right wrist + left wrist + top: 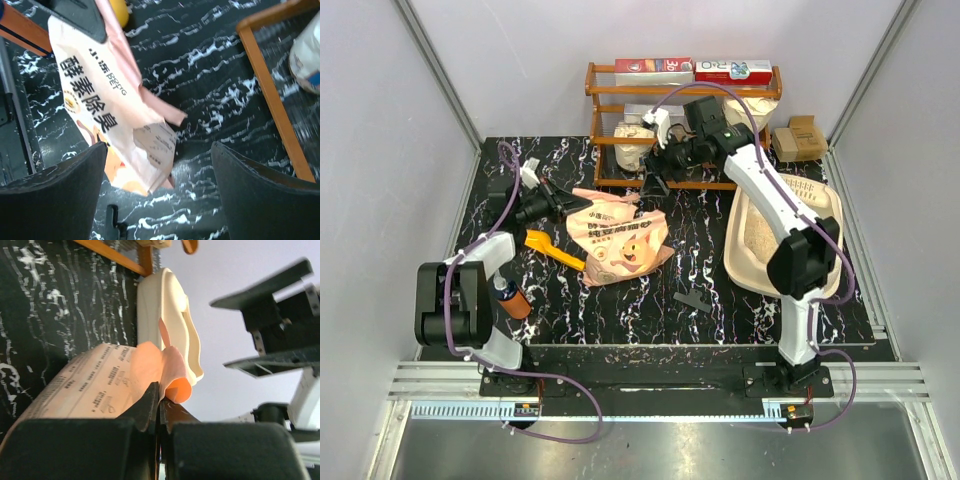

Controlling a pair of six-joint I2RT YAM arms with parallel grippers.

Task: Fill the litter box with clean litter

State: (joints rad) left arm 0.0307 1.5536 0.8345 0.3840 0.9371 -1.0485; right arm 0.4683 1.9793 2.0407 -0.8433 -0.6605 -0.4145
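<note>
Two tools: left tool (159, 392) pinches litter bag (620, 245) corner, right tool (157, 147) spread; we log litter box (738, 255) lengthwise near-to-far, rightward of both.

Cream high-walled litter box (828, 205) at table (705, 255) right, beige litter (757, 235) inside; crinkled pink-orange litter bag (620, 245) slumped mid-table

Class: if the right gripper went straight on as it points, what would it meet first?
Most likely the pink bag, straight ahead of the open right gripper, though depth is unclear.
</note>
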